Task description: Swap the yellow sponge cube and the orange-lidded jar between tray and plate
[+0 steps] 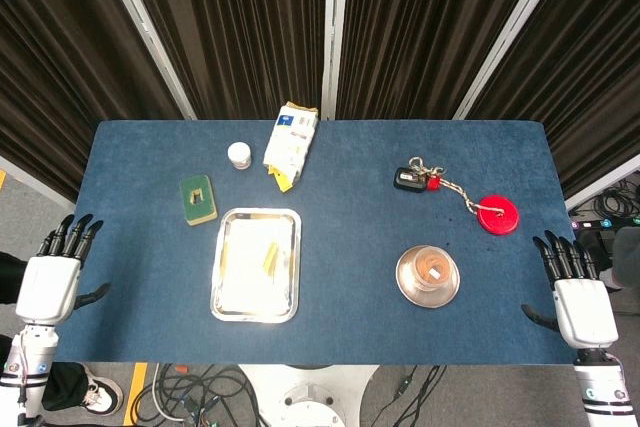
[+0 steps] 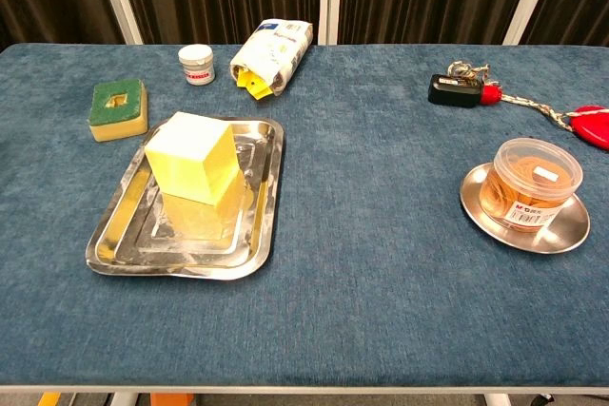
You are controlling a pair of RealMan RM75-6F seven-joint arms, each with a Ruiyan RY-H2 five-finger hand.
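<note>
The yellow sponge cube (image 2: 193,160) (image 1: 268,258) stands in the silver tray (image 2: 112,226) (image 1: 222,299) on the left half of the table. The orange-lidded jar (image 2: 536,182) (image 1: 430,268) sits upright on the round metal plate (image 2: 563,229) (image 1: 407,284) to the right. My left hand (image 1: 50,285) hangs beyond the table's left edge, fingers spread, holding nothing. Off the right edge my right hand (image 1: 580,299) is likewise spread and empty. Neither hand appears in the chest view.
Behind the tray lie a green-topped sponge (image 2: 120,108), a small white jar (image 2: 196,64) and a white snack bag (image 2: 271,54). At the back right sit a black key fob (image 2: 454,91) on a cord and a red disc (image 2: 591,126).
</note>
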